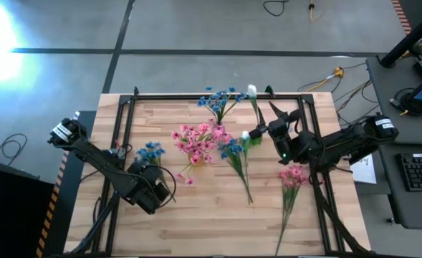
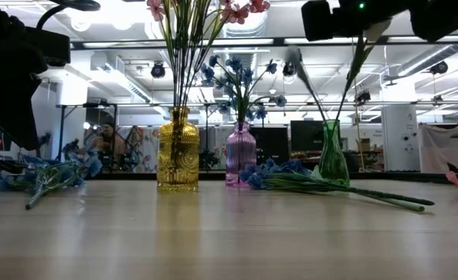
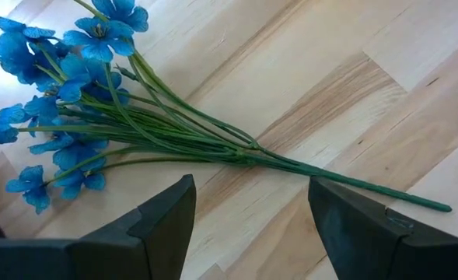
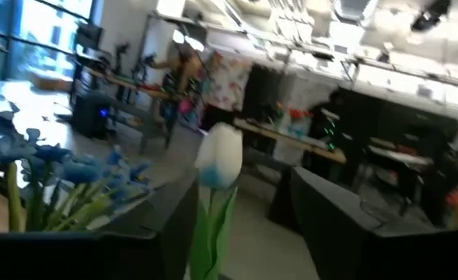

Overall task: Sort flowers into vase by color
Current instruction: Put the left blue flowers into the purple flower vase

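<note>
1. Holding nothing: right gripper [image 1: 262, 133], raised above the middle of the bench, toward its right edge. The jaws stand moderately apart and are opening, having let go of the white tulip in the green vase.
2. Left gripper [image 3: 248, 222]: hovering low near the left edge, jaws wide apart and holding nothing, over the stem of a loose blue spray [image 3: 81, 109] lying flat on the wood.
3. Yellow vase [image 2: 177, 152]: upright mid-bench, holding pink blossoms [image 1: 198, 141].
4. Purple vase [image 2: 240, 155]: upright toward the far edge, holding blue blossoms [image 1: 220, 98].
5. Green vase [image 2: 333, 155]: upright near the far edge, holding one white bud [image 1: 251, 91].
6. Unsorted stock: a blue spray [image 1: 233, 152] lying mid-bench in front of the vases; a pink spray [image 1: 291, 179] lying near the right edge.
7. Hazards, as judged:
   - The green vase has a narrow neck, so a stem arriving tilted could miss and tip it.
   - A loose hold could let a tulip rotate or drop.
   - The left jaws closing on only part of the splayed stems could drag the spray instead of lifting it.
</note>
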Motion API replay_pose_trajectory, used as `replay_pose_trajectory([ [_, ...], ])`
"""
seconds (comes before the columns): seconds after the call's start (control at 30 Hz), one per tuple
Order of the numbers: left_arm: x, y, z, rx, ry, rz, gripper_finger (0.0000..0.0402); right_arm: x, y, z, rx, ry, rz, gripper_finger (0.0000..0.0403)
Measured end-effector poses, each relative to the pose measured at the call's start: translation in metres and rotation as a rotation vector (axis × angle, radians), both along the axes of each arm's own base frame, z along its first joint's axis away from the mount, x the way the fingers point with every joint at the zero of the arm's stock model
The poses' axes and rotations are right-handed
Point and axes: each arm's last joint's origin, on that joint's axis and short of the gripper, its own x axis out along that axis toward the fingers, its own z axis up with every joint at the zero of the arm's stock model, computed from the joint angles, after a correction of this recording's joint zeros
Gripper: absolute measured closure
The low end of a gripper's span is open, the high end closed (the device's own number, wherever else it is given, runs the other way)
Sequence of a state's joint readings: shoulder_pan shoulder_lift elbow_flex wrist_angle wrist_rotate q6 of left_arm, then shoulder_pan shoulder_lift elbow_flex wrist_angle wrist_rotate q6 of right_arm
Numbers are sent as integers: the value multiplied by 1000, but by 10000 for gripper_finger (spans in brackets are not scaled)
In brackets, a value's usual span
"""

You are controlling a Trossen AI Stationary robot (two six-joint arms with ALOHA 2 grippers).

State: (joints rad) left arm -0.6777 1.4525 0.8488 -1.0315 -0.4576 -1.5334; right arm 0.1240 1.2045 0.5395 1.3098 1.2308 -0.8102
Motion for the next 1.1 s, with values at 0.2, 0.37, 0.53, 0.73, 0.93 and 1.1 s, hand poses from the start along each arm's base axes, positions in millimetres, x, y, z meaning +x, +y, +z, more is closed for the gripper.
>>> replay_pose_trajectory([
  [0.2,-1,-3,0,-88,59,19,167,1,13,10,96,19,-101,158],
  [0.37,0,-6,4,-137,91,4,167,4,25,14,120,63,-108,131],
  [0.53,5,-10,14,-157,68,-3,167,5,32,19,127,63,-90,118],
  [0.73,12,-18,35,-216,-2,69,167,5,41,26,136,98,-92,110],
  [0.93,14,-28,54,-332,-40,258,167,4,55,28,117,166,-57,108],
  [1.1,7,-33,56,-345,64,545,167,2,64,30,96,195,-14,106],
])
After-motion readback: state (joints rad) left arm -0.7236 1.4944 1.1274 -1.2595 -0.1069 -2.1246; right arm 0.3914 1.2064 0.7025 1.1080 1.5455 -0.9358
